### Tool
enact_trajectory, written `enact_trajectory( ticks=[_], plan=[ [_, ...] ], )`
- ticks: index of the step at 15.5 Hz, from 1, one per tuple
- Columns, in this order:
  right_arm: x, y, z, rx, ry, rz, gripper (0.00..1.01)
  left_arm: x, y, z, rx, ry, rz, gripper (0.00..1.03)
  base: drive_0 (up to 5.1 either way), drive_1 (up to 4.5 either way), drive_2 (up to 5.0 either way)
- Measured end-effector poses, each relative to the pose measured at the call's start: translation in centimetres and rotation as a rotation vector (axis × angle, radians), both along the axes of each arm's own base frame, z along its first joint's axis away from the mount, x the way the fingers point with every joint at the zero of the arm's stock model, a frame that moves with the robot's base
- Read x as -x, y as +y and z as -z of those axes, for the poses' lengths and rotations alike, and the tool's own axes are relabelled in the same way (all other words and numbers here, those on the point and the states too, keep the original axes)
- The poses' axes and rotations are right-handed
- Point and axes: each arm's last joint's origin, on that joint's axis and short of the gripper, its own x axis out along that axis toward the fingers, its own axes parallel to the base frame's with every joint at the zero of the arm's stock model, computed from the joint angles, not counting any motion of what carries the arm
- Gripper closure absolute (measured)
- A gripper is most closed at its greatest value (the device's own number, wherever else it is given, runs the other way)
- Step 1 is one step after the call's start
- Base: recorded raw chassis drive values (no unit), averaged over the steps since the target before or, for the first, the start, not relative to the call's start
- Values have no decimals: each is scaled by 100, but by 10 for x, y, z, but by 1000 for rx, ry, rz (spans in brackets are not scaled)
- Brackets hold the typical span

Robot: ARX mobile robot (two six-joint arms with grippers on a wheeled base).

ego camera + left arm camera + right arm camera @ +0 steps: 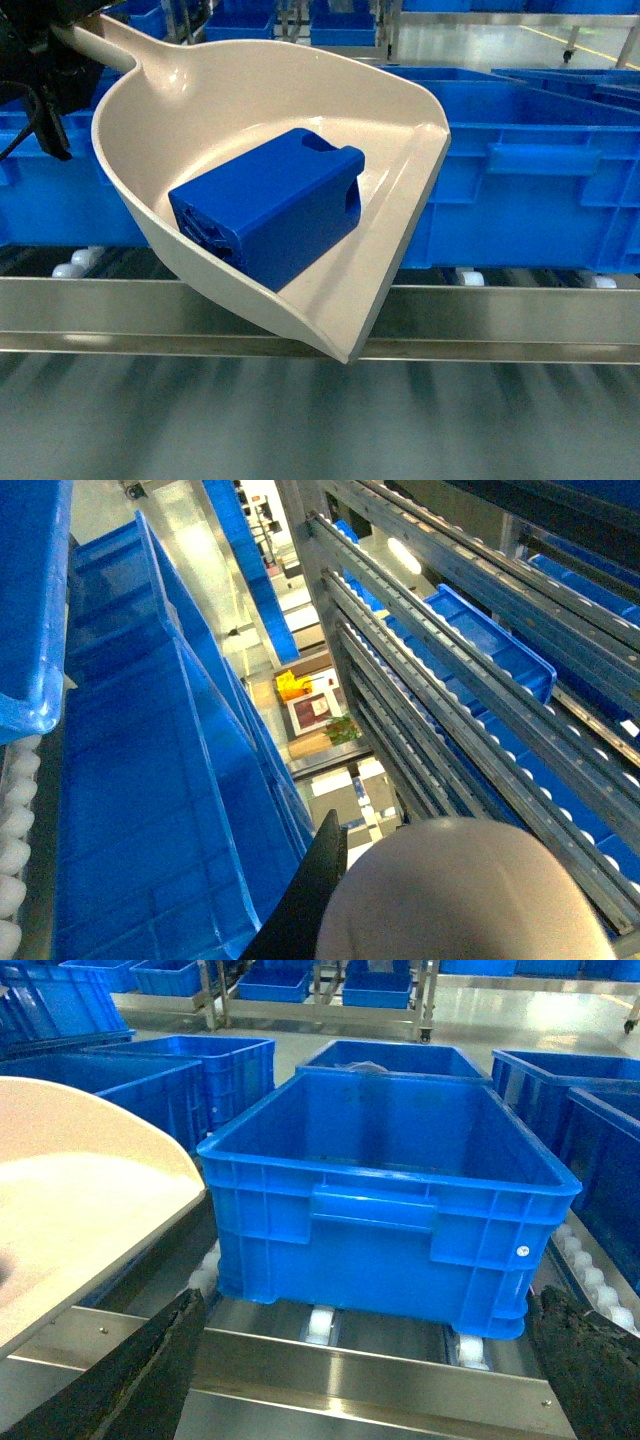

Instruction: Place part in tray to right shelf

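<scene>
One part (270, 205) lies in my tray (380, 130), which I hold by the handle at upper left with the left gripper (45, 70); I can't tell how its jaws stand. The scoop hangs tilted over the right shelf (520, 320) rail. Right gripper (370, 1400) jaws stand wide apart before a blue crate (390, 1200). I judge this the carrying step; next I need to tip the part into that crate.
</scene>
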Motion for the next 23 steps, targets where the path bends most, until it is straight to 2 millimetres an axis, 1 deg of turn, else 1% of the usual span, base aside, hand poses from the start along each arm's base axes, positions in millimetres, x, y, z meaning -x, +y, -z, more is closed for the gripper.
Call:
enact_trajectory(
  ticks=[23],
  plan=[
    [0,0,0,0,0,0,3,0,0,0,0,1,0,91,0,0,0]
  ],
)
